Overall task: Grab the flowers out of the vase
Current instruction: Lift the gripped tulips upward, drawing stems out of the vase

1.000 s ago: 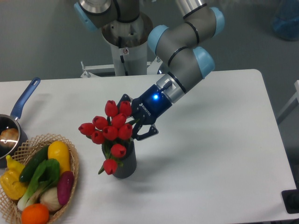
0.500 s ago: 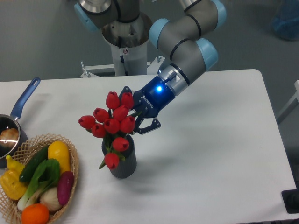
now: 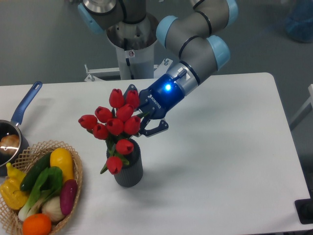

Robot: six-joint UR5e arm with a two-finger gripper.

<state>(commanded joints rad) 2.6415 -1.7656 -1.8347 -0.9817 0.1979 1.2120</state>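
White table [image 3: 220, 161] against a grey wall, robot base column [image 3: 131, 49] behind the far edge. The arm [image 3: 195, 41] comes down from top centre, elbow bent, forearm slanting down and left toward the table's middle. Blue light on the wrist. The gripper [image 3: 142, 117] points left into the back of the flowers [image 3: 113, 128], its black fingers [image 3: 155, 128] reaching in among the red buds. Jaws appear clamped on the bunch, but the buds hide the actual contact with the stems.

The flowers are a cluster of red tulip buds, upper heads bunched right at the gripper, two lower buds hanging down the vase's left side with green leaves. Stems still sit in the vase [image 3: 129, 169], a dark grey cylinder standing upright near the table's front centre, just below the gripper.

Left side is crowded: wicker basket [image 3: 76, 171] with vegetables and fruit at the front-left corner, close to the vase but apart from it. Blue-handled saucepan [image 3: 17, 127] at the left edge behind the basket. Right of the vase the table surface runs bare to the right edge and front edge. Space above the bunch is open apart from the arm.
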